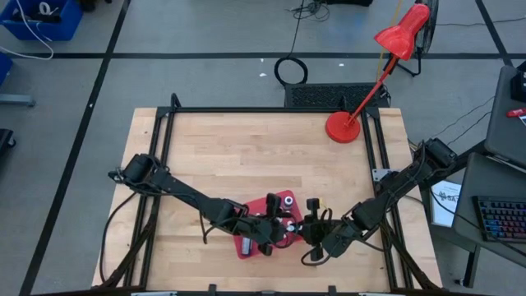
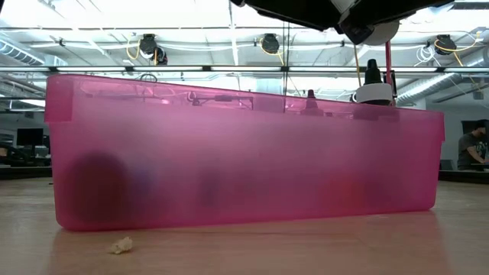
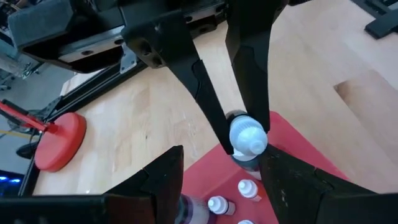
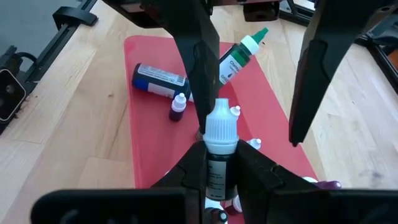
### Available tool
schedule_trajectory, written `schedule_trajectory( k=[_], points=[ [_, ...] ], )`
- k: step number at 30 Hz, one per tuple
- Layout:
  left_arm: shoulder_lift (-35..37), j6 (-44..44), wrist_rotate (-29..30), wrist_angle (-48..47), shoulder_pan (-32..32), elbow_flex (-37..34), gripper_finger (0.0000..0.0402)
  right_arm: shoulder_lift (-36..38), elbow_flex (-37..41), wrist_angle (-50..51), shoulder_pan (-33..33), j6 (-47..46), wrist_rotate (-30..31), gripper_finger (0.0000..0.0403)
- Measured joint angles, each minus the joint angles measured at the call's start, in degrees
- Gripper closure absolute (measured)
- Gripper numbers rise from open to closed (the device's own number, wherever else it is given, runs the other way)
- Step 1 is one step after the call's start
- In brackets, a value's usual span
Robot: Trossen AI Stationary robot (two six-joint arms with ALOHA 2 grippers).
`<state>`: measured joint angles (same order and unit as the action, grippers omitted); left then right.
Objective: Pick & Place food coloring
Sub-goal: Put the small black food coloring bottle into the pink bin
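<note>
Both grippers meet over the pink bin (image 1: 246, 247) near the table's near edge. My right gripper (image 4: 221, 152) is shut on a food coloring bottle (image 4: 221, 127) with a white cap and a dark label. My left gripper (image 3: 224, 152) is open, and its two fingers stand on either side of that bottle's cap; I cannot tell whether they touch it. Other bottles are in the bin: a green-topped one (image 4: 239, 59) and a blue-labelled one (image 4: 158, 81) lie on their sides, and a tiny purple one (image 4: 178, 107) stands upright. Small white dropper tips (image 3: 249, 188) show below the left gripper. My right gripper pinches the white-capped bottle between its two fingers on the labelled body just under the cap (image 4: 219, 163). The bottle stands along the fingers, with the cap (image 3: 249, 138) sticking out past their ends. Its base is hidden by the fingers, so I cannot tell whether it is lifted clear.
A red desk lamp's base (image 1: 343, 127) stands at the table's far right. In the low view the pink translucent bin (image 2: 229, 153) fills the picture, with a crumb (image 2: 120, 245) in front of it. A person (image 2: 474, 145) sits in the room behind. Bare wood lies left and far of the bin.
</note>
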<state>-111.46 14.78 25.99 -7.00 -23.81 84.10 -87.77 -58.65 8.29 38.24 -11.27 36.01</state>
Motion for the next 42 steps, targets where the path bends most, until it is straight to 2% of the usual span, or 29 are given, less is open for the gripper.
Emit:
schedule_trajectory(
  k=[11, 17, 20, 30, 38, 42],
  points=[
    [0.09, -1.11, -2.06, 1.15, -0.02, 0.0, 0.0193, 0.0, 0.0, 0.07, 0.0, 0.0, 0.0, 0.0356],
    [0.09, -2.09, -5.17, 1.13, -0.02, 0.0, 0.0198, 0.0, 0.0, 0.07, 0.0, 0.0, 0.04, 0.0356],
    [0.09, -2.18, -6.2, 1.13, -0.07, 0.0, 0.0222, 0.0, 0.0, 0.07, 0.0, 0.02, 0.07, 0.0356],
    [0.09, -3.09, -8.0, 1.15, 1.07, 0.0, 0.0346, 0.0, 0.06, 0.26, -0.02, -0.26, 0.17, 0.0357],
    [0.12, -3.32, -9.63, 0.68, 1.85, 0.0, 0.0351, -0.02, 0.11, 0.14, -0.04, -0.83, 0.26, 0.0355],
    [1.82, -2.98, -6.75, -2.66, 1.11, 0.0, 0.0351, -0.03, 0.06, -1.01, -0.18, -2.92, 0.46, 0.03]
  ],
)
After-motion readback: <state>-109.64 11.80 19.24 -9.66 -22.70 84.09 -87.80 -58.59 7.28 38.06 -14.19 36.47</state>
